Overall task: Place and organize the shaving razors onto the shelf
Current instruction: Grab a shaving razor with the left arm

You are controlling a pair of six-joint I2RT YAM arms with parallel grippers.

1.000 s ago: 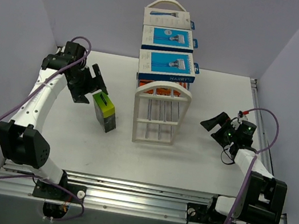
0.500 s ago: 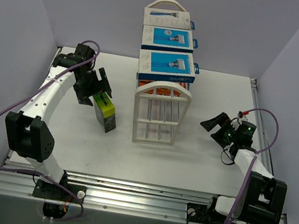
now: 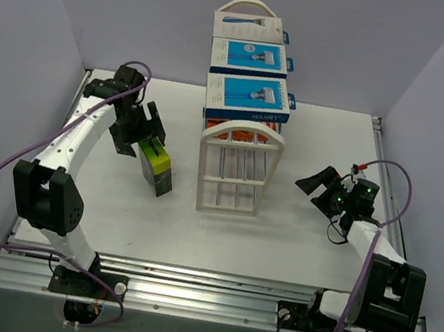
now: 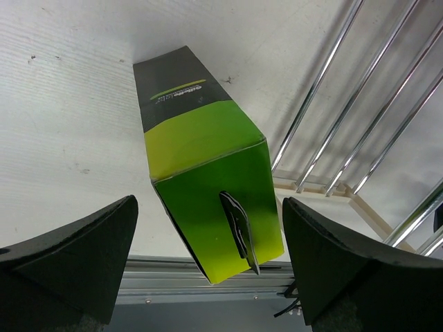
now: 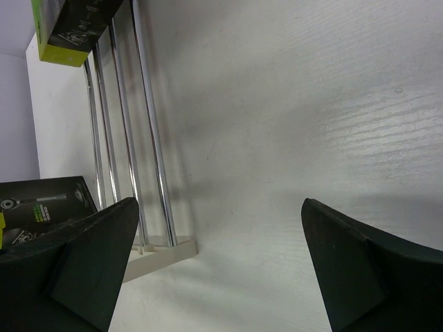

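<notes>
In the middle of the table (image 3: pixel 277 244): the shelf (image 3: pixel 236 182), standing with an arched end facing the arms.
Top of the shelf: three blue boxes (image 3: pixel 251 54), lying flat in a row from back to front, picture side up.
Tier below: orange boxes (image 3: pixel 229 135), visible through the arch; how many cannot be told.
Left of the shelf: one black-and-green box (image 3: pixel 156 168), standing on end on the table, near the shelf but apart from it.
Left claw (image 3: pixel 142 139): fingers wide apart, one on each side of the green box's upper end, with a gap showing on both sides.
Right claw (image 3: pixel 312 184): fingers spread wide with nothing between them, over bare table to the right of the shelf.
</notes>
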